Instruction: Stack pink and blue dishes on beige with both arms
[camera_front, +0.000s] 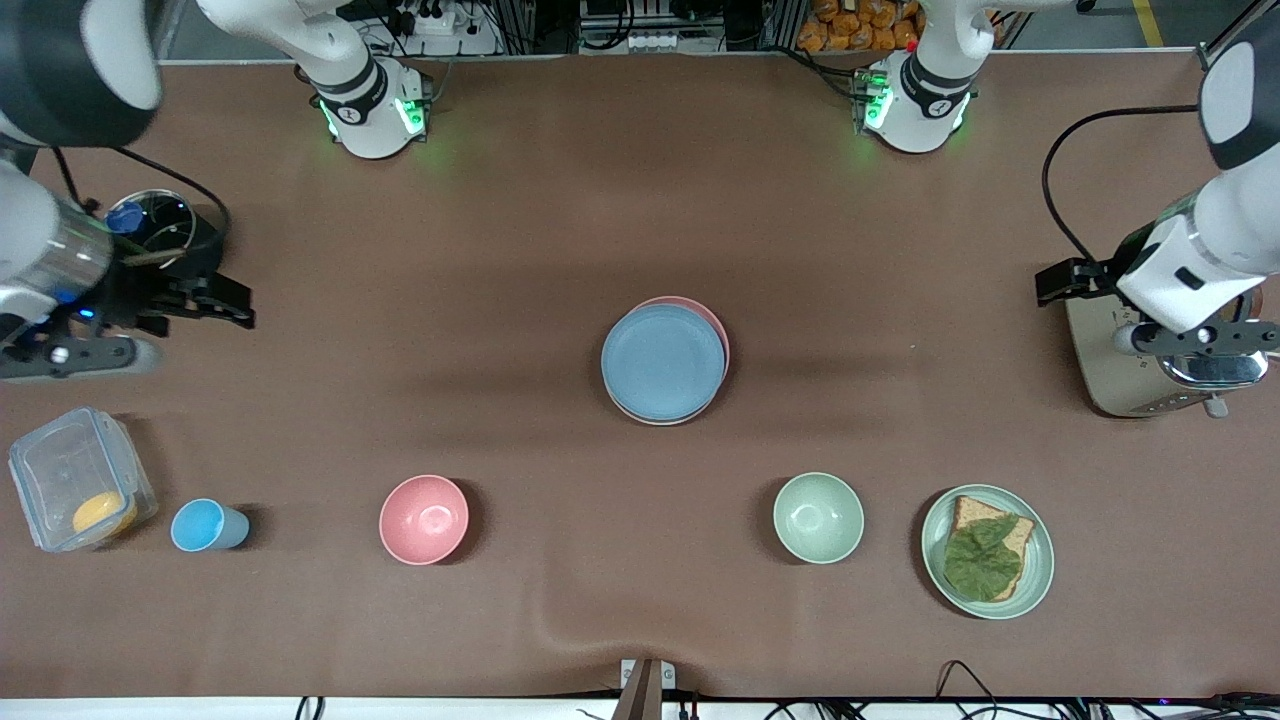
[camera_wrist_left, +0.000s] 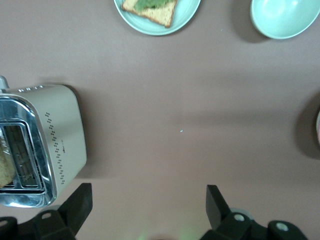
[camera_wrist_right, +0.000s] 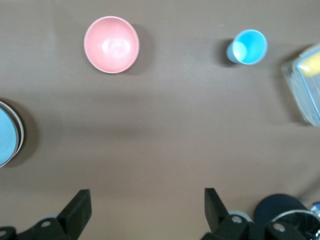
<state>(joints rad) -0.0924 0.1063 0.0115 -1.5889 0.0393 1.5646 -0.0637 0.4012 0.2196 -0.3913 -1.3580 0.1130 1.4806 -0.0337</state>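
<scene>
In the middle of the table the light blue plate (camera_front: 663, 362) lies on top of a stack. The pink plate's rim (camera_front: 716, 322) shows under it toward the robots' bases, and the beige plate's rim (camera_front: 652, 419) shows at the edge nearer the camera. My right gripper (camera_front: 222, 301) hangs open and empty over the table at the right arm's end. My left gripper (camera_front: 1062, 281) hangs open and empty beside the toaster at the left arm's end. The right wrist view catches the blue plate (camera_wrist_right: 6, 137) beside the right gripper (camera_wrist_right: 147, 200). The left gripper (camera_wrist_left: 149, 200) holds nothing.
A beige toaster (camera_front: 1110, 380) stands under the left arm. Near the camera lie a green plate (camera_front: 1040, 560) with bread and a leaf, a green bowl (camera_front: 818, 517), a pink bowl (camera_front: 424, 519), a blue cup (camera_front: 205, 525) and a clear container (camera_front: 75, 480). A metal tin (camera_front: 155, 215) sits by the right gripper.
</scene>
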